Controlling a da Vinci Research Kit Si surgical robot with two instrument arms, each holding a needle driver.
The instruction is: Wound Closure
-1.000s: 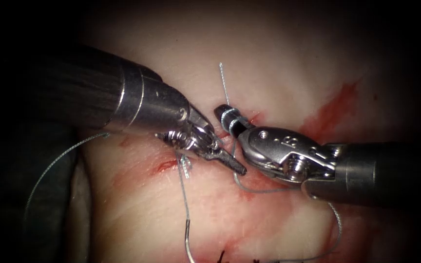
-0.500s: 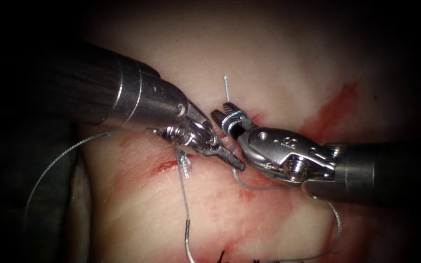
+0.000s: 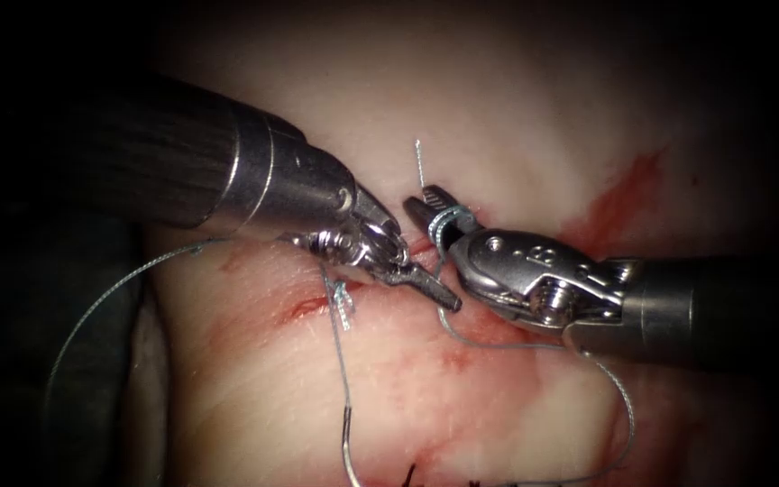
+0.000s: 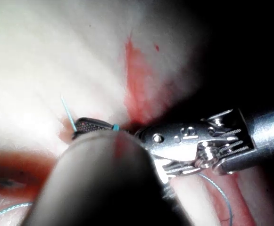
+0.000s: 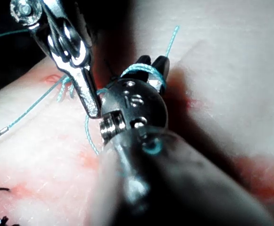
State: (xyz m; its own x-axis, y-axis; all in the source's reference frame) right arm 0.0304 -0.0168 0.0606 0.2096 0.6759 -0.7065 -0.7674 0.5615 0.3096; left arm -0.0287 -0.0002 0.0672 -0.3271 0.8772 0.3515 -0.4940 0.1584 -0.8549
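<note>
On the tissue (image 3: 462, 397), beside the cut (image 3: 308, 309), the left tool's tip lies beside the base of the right claw. The left claw (image 3: 426, 284) is closed on the thread (image 3: 343, 361), just right of a small knot (image 3: 343, 302). The right claw (image 3: 430, 206) stands slightly parted, with thread loops wound round it, gripping nothing; a short thread end (image 3: 420, 162) rises above it. The needle (image 3: 346, 446) lies loose on the tissue, well below both tools, not in it.

Light is pooling on the central tissue (image 3: 462, 108) while the endoscope view's borders are fading to black. Glare is glinting off both metal wrists. Nearby shafts are blurring in both wrist views.
</note>
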